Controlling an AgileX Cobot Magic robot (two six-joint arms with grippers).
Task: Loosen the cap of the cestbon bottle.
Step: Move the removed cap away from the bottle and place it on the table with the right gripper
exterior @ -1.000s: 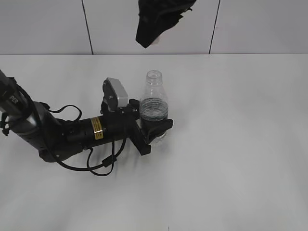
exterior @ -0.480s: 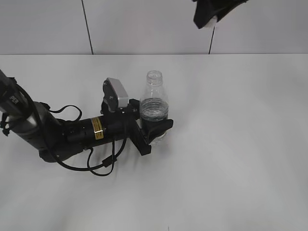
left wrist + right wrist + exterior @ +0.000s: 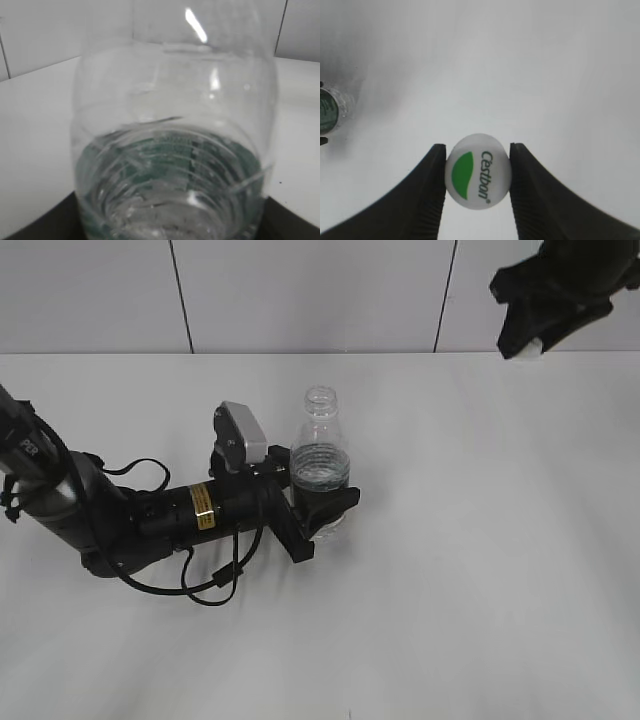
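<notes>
Standing upright mid-bench (image 3: 480,570), capless Cestbon bottle (image 3: 320,455), steadied low by left claw (image 3: 322,512) clenched round its body; Cestbon cap (image 3: 478,171), fully off, pinched in right claw (image 3: 478,175), high above, well apart

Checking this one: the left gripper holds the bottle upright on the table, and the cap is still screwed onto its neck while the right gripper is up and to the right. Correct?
Not quite. The cap is off: the right wrist view shows it clamped in the right gripper, and the exterior view shows the bottle with a bare open neck. The rest holds: the left gripper grips it upright.
</notes>
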